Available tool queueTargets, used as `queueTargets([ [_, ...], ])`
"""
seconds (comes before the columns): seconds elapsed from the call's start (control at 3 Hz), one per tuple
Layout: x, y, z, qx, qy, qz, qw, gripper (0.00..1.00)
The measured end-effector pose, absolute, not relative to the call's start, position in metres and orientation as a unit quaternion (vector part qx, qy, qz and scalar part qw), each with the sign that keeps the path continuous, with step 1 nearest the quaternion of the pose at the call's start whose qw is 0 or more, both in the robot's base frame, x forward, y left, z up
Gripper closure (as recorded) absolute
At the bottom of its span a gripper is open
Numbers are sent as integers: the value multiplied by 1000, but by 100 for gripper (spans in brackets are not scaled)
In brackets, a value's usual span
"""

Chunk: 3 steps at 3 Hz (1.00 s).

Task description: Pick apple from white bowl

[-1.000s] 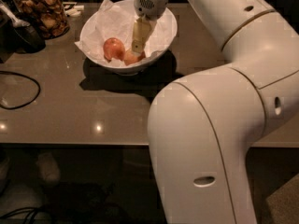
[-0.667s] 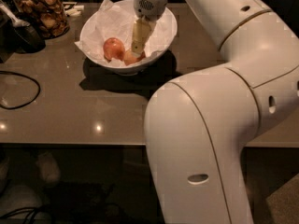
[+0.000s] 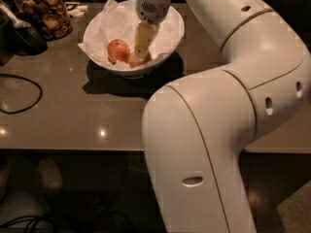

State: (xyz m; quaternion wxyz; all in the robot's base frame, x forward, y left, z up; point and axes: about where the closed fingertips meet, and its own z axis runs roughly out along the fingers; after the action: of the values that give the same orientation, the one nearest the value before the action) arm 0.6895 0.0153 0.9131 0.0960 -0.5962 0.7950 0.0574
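Note:
The white bowl (image 3: 171, 24), lined with crumpled white paper, stands on the dark table at the back centre. My gripper (image 3: 141, 46) reaches straight down into it from the white arm above. An orange-tan apple (image 3: 134, 61) lies at the bowl's bottom right under the gripper's tip and is mostly hidden by it. A pinker apple (image 3: 117, 50) lies just left of it, in full view and apart from the gripper.
A glass jar of brown snacks (image 3: 43, 11) stands at the back left beside a dark object (image 3: 22, 38). A black cable (image 3: 19, 93) loops on the table's left. My arm's large white links (image 3: 218, 130) fill the right half of the view.
The arm's big lower link has swung a little to the left. The gripper stays at the same spot in the bowl, and both apples have not moved.

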Motion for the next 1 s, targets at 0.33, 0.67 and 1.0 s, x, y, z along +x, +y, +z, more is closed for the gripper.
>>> queueTargets([
  [0.33, 691, 18, 908, -598, 794, 59, 91, 30],
  [0.67, 693, 18, 903, -598, 795, 60, 86, 31],
  [1.0, 696, 17, 898, -599, 794, 61, 82, 31],
])
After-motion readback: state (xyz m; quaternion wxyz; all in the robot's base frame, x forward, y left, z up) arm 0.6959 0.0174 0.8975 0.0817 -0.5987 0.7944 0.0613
